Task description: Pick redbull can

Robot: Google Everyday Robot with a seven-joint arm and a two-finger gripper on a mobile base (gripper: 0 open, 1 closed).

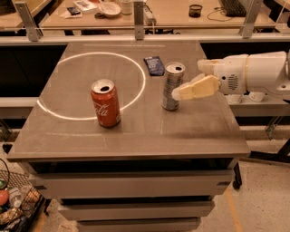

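Note:
The redbull can, a tall slim silver-grey can with a silver top, stands upright on the table, right of centre. My gripper reaches in from the right on a white arm. It is open and empty. Its near cream finger has its tip right beside the can's right side, at mid height. The far finger shows only as a short stub behind it. A shorter, wider red Coca-Cola can stands upright to the left, apart from the gripper.
A dark blue packet lies flat just behind the redbull can. A white circle is marked on the table's left half. A railing and a desk with clutter run behind. A basket sits on the floor at lower left.

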